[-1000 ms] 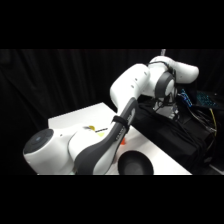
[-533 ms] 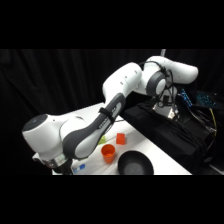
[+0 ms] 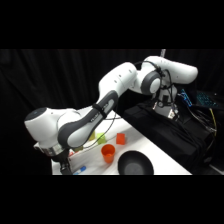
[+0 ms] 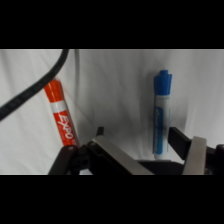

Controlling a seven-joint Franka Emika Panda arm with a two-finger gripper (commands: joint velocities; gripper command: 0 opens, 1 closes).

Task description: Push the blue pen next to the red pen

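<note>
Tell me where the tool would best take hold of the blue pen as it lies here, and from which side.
Across the mid-barrel of the blue pen, coming straight down from above. It lies flat on the white table, a slim straight stick with bare table on both long sides, so the fingers could probably straddle it there. The red pen lies well apart and would not hinder.

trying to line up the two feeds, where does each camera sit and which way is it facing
Side view: stands beside the white table, looking across and down on it; shows the whole white arm, its base at upper right, above an orange cup and a black bowl.
Wrist view: rides the wrist, looking down past the gripper at the tabletop; the black linkage and two open fingers rise from the bottom, with the red pen and the blue pen lying apart.
Shared: the white table and the blue pen.
</note>
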